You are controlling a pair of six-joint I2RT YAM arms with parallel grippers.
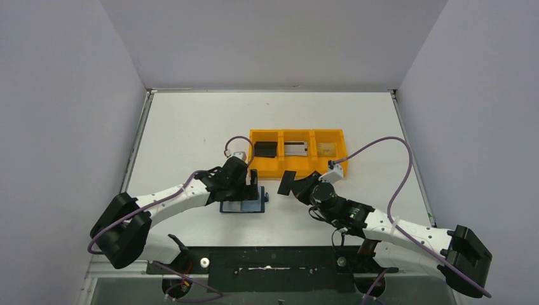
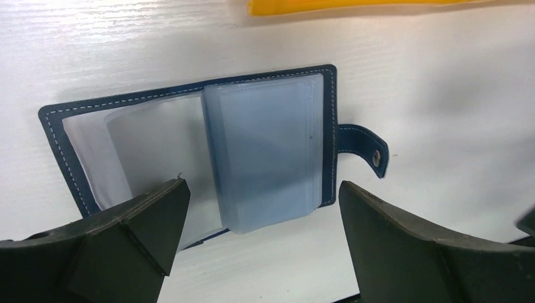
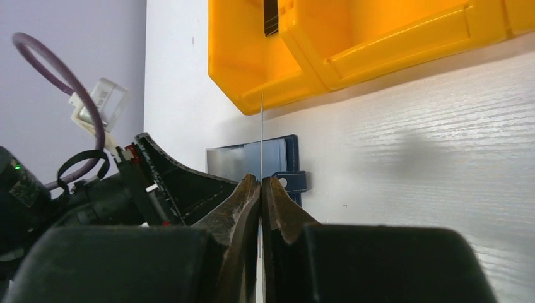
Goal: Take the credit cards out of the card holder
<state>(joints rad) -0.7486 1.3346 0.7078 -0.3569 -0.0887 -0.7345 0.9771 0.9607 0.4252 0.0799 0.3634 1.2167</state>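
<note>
The navy card holder [image 2: 331,107] lies open on the white table, its blue-grey pockets [image 2: 265,151] facing up and its tab [image 2: 366,145] to the right. It also shows in the top view [image 1: 242,206]. My left gripper [image 2: 262,189] is open and hovers just above it, its jaws wide apart and empty. My right gripper [image 3: 260,183] is shut on a thin black credit card [image 1: 287,183], seen edge-on in the right wrist view [image 3: 261,132]. It holds the card above the table, between the card holder [image 3: 287,151] and the orange tray.
The orange three-compartment tray [image 1: 297,168] stands behind the card holder. It holds a black card [image 1: 265,149], a silver card [image 1: 295,149] and a gold-tan card [image 1: 326,149]. Grey walls enclose the table on three sides.
</note>
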